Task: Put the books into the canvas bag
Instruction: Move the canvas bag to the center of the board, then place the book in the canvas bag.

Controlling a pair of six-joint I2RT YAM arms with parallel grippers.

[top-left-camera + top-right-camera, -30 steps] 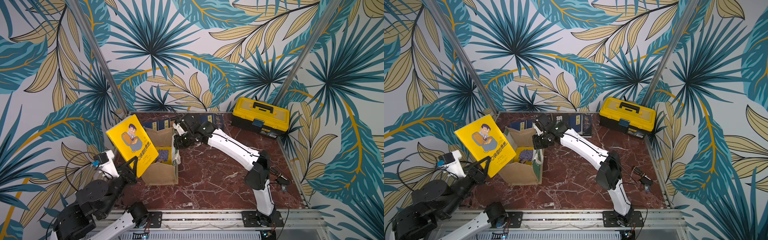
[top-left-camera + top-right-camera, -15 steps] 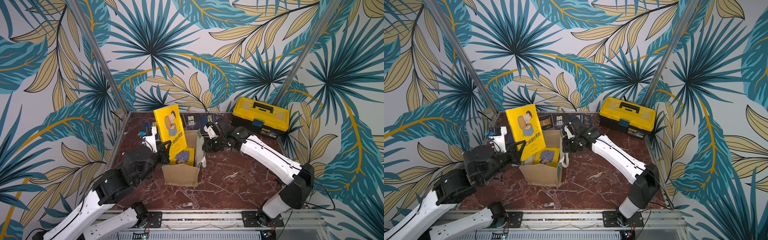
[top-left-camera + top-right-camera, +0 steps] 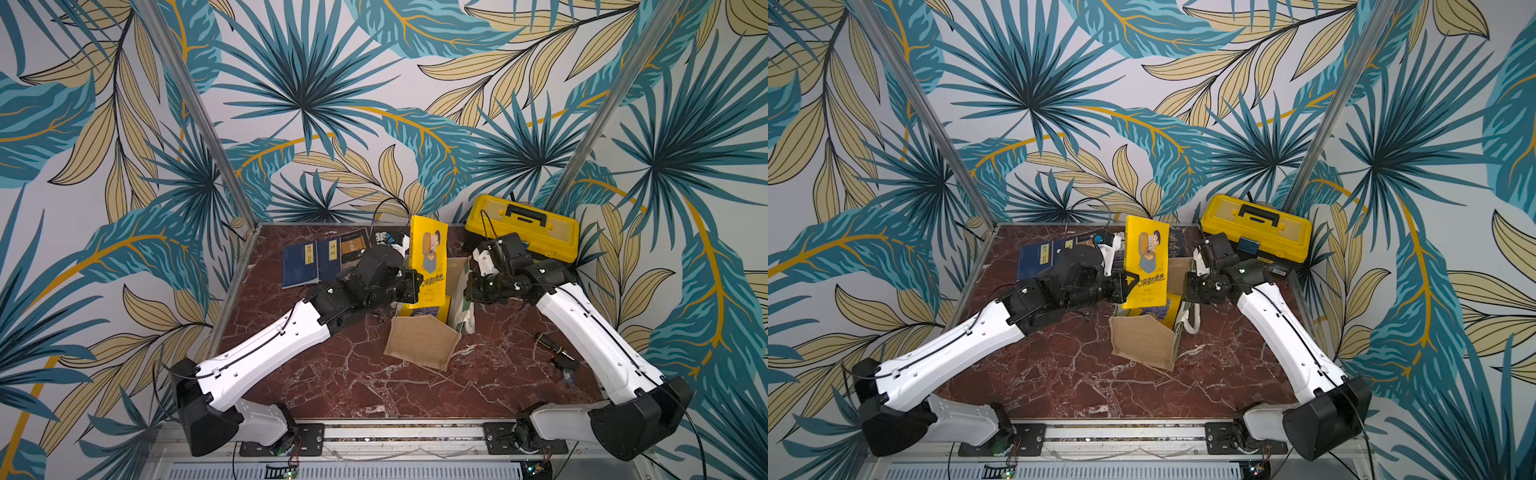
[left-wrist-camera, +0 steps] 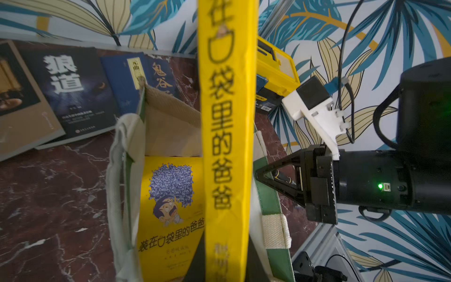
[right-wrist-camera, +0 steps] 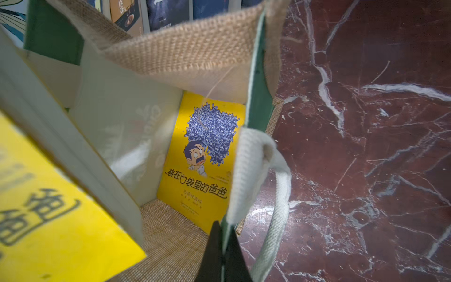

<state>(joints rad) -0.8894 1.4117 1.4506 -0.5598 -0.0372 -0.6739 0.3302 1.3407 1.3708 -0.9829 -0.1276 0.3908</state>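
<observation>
The left gripper (image 3: pixel 414 286) is clamped on the lower part of a yellow book (image 3: pixel 428 255) with a cartoon figure on its cover, holding it upright with the spine facing that arm's wrist camera (image 4: pixel 227 122). The book's bottom edge sits at the open mouth of the canvas bag (image 3: pixel 419 345); how deep it reaches cannot be told. The right gripper (image 3: pixel 467 291) is pinched tight on the rim of the bag's white-and-green side panel, and in its wrist view the black fingertips (image 5: pixel 214 246) meet on the green edge beside the white handle (image 5: pixel 275 195), which hangs down outside the bag. The bag stands with its tan burlap front wall toward the robot. Inside it a second yellow book (image 5: pixel 202 158) lies at the bottom, cover showing a shouting cartoon face under a purple cloud. Behind the bag, toward the back wall and the left arm's side, more books lie flat on the red marble table (image 3: pixel 332 374): two navy books (image 3: pixel 299 266) with yellow title strips, a brown book (image 3: pixel 353 249), and a dark book (image 4: pixel 73 90) with large white characters. Behind the bag on the right arm's side sits the yellow-and-black toolbox (image 3: pixel 523 226), lid closed, well apart from the bag.
</observation>
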